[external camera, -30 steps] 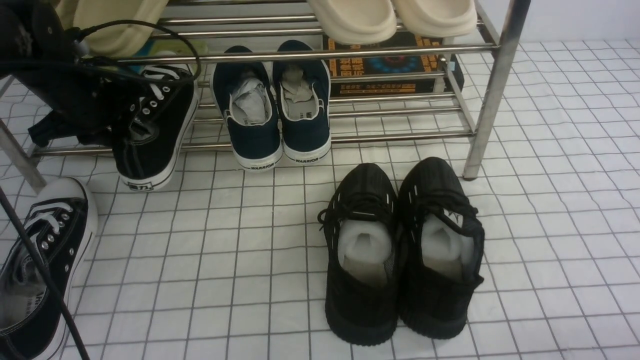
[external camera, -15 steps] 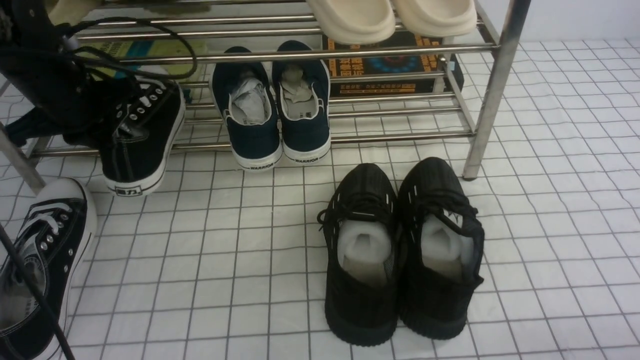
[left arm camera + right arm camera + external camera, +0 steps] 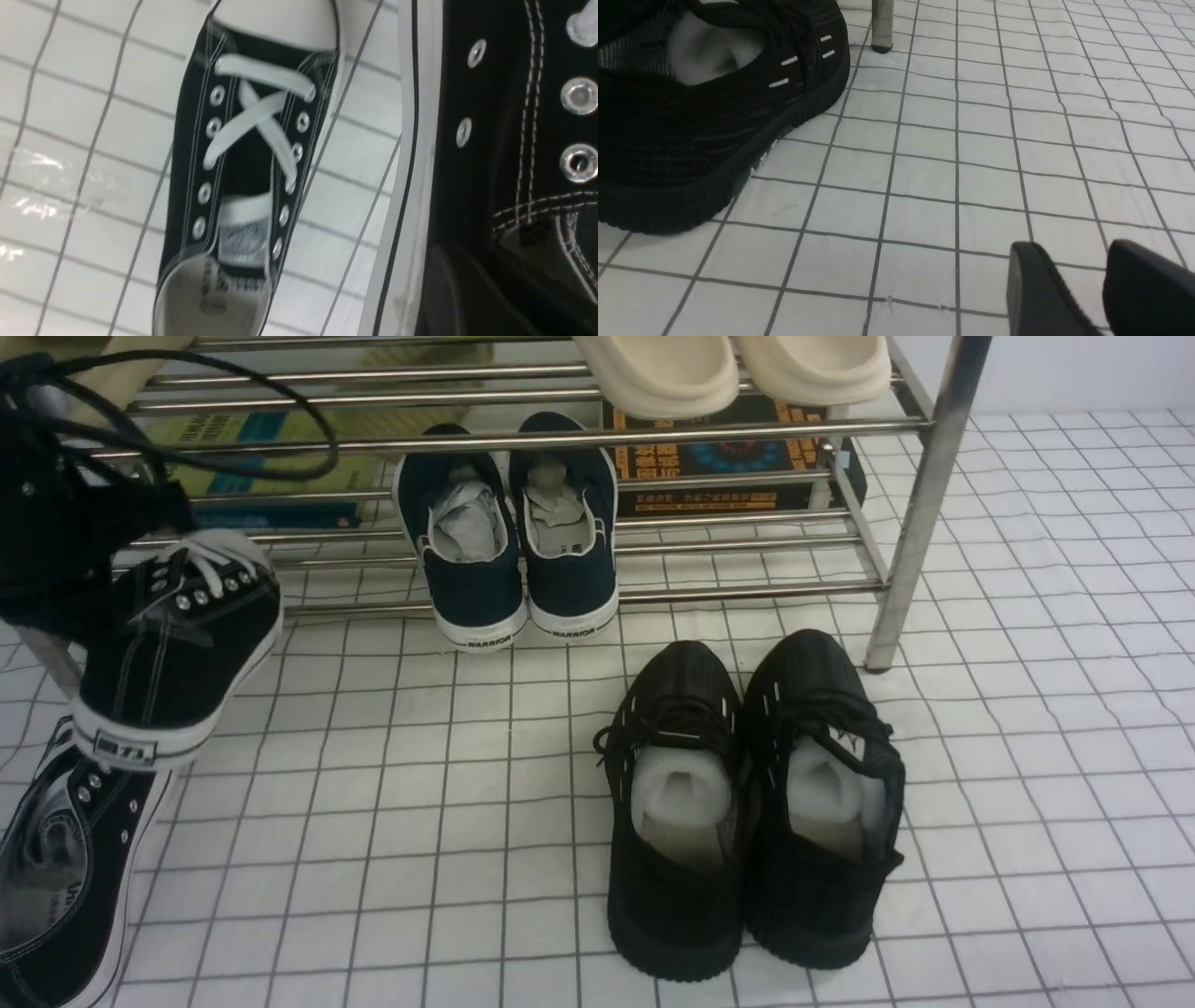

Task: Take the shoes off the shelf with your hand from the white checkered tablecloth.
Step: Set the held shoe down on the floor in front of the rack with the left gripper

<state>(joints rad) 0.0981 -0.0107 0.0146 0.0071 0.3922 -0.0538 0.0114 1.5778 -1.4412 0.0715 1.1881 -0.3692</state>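
My left gripper (image 3: 98,583), dark with looping black cables, is shut on one black canvas sneaker (image 3: 177,644) and holds it in the air at the far left, in front of the chrome shelf (image 3: 920,495). It hangs over the toe of the second sneaker (image 3: 65,868), which lies on the white checkered tablecloth (image 3: 420,821). The left wrist view shows the held sneaker (image 3: 490,140) close up beside the lying one (image 3: 252,154). My right gripper (image 3: 1078,254) is open and empty just above the cloth; it does not show in the front view.
Navy WARRIOR slip-ons (image 3: 509,537) stand on the shelf's bottom tier. All-black knit sneakers (image 3: 747,803) stand on the cloth in front, near my right gripper (image 3: 714,107). Cream slippers (image 3: 728,369) sit on the upper tier. Boxes (image 3: 728,457) lie behind. A shelf leg (image 3: 881,23) stands nearby.
My left gripper has carried the sneaker off the bottom tier, leftward and toward the camera. It now hangs over the other sneaker's toe. Everything else is still.
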